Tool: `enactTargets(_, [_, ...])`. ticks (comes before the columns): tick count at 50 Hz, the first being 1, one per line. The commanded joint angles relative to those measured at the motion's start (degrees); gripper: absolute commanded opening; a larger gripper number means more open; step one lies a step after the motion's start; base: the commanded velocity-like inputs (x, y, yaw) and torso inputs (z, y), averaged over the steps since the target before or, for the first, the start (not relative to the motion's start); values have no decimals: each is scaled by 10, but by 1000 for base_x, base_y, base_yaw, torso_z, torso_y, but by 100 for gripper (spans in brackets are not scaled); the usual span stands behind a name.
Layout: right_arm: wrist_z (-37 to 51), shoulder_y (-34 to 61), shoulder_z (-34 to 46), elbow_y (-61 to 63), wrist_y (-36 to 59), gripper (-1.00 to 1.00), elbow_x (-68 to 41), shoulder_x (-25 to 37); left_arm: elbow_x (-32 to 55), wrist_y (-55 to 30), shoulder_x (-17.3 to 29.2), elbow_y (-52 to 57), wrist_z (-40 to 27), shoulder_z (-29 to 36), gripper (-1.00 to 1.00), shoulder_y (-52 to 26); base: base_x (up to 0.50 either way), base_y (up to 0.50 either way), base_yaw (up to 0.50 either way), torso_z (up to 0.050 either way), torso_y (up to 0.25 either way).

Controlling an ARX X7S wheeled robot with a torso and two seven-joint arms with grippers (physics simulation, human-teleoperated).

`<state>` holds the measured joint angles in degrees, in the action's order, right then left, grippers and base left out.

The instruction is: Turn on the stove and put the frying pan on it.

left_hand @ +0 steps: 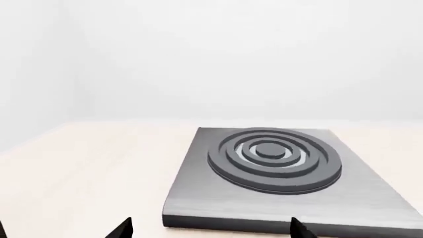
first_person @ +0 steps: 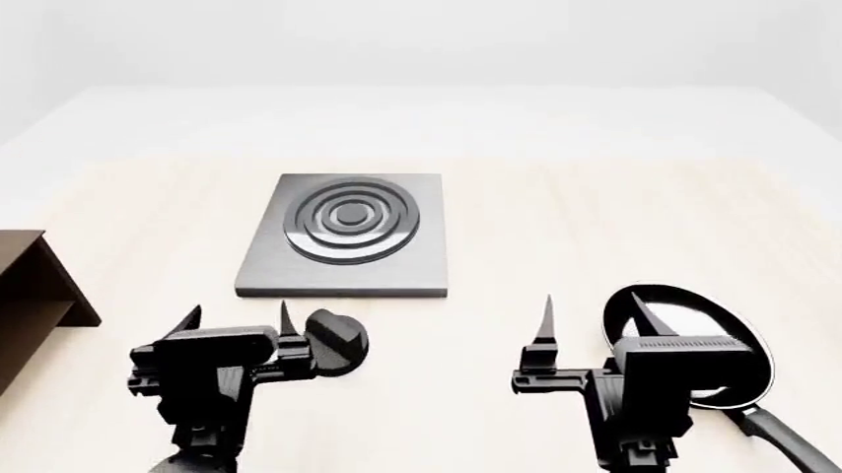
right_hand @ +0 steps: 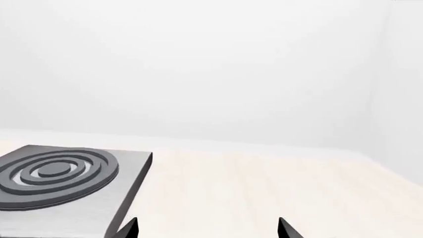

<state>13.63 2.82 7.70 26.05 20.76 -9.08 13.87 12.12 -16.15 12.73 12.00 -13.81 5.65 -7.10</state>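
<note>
Stove [first_person: 345,235] — plain grey, unlabelled — frying pan [first_person: 684,340] likewise unmarked

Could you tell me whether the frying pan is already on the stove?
Not yet. The frying pan lies on the table beneath the right gripper, and the stove burner rings are bare in all views.

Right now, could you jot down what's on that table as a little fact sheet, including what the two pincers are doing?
stove: grey slab with dark rings, mid-table, nothing on it
knob: round, black, on the table near the stove's front edge, beside the left pincer
frying pan: black, on the table at the right, partly hidden by the right pincer, handle pointing toward the robot
shelf: brown wood, at the left edge
left pincer: open, empty
right pincer: open, empty
</note>
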Motion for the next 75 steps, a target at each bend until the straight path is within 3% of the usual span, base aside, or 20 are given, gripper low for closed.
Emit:
enactTargets(1, [4, 10, -11, 36, 42, 100, -15, 13, 47, -52, 22, 107, -1, -32, 100, 16, 0, 0, 0, 0, 0])
enactTargets(8, [4, 33, -14, 85, 104, 100, -22, 34, 49, -51, 24, 111, -3, -32, 100, 20, 0, 0, 0, 0, 0])
enactTargets(21, [-30, 128, -29, 173, 306, 100, -96, 82, 58, -50, 32, 134, -4, -37, 100, 32, 0, 0, 0, 0, 0])
enactTargets(26, [-38, 165, -4, 195, 373, 100, -94, 125, 59, -49, 33, 133, -5, -37, 100, 32, 0, 0, 0, 0, 0])
enactTargets(27, [-36, 176, 36, 192, 360, 100, -59, 159, 60, -48, 33, 133, -4, -37, 100, 33, 0, 0, 0, 0, 0])
enactTargets(33, [-67, 216, 37, 199, 425, 100, -85, 182, 62, -47, 35, 133, -5, -37, 100, 32, 0, 0, 0, 0, 0])
enactTargets(34, [-72, 254, 88, 213, 454, 100, -63, 225, 63, -50, 35, 133, -5, -37, 100, 31, 0, 0, 0, 0, 0])
enactTargets(48, [-165, 441, 143, 274, 687, 100, -139, 299, 66, -48, 40, 140, -7, -36, 100, 34, 0, 0, 0, 0, 0])
enactTargets(55, [-125, 499, 173, 253, 691, 100, -242, 368, 64, -47, 42, 142, -10, -34, 100, 36, 0, 0, 0, 0, 0])
enactTargets(59, [-118, 567, 243, 221, 691, 100, -300, 422, 66, -45, 43, 144, -11, -35, 100, 38, 0, 0, 0, 0, 0])
enactTargets(64, [-104, 628, 312, 188, 690, 100, -364, 456, 67, -44, 44, 145, -12, -34, 100, 40, 0, 0, 0, 0, 0])
enactTargets(67, [-80, 647, 315, 164, 691, 100, -417, 461, 69, -43, 45, 146, -12, -35, 100, 41, 0, 0, 0, 0, 0])
enactTargets(70, [-80, 687, 385, 177, 690, 100, -453, 490, 69, -42, 45, 147, -12, -36, 100, 43, 0, 0, 0, 0, 0])
enactTargets(71, [-86, 701, 446, 185, 689, 100, -423, 504, 70, -40, 45, 146, -12, -36, 100, 44, 0, 0, 0, 0, 0])
enactTargets(75, [-81, 737, 503, 149, 690, 100, -431, 521, 71, -38, 45, 145, -11, -36, 100, 45, 0, 0, 0, 0, 0])
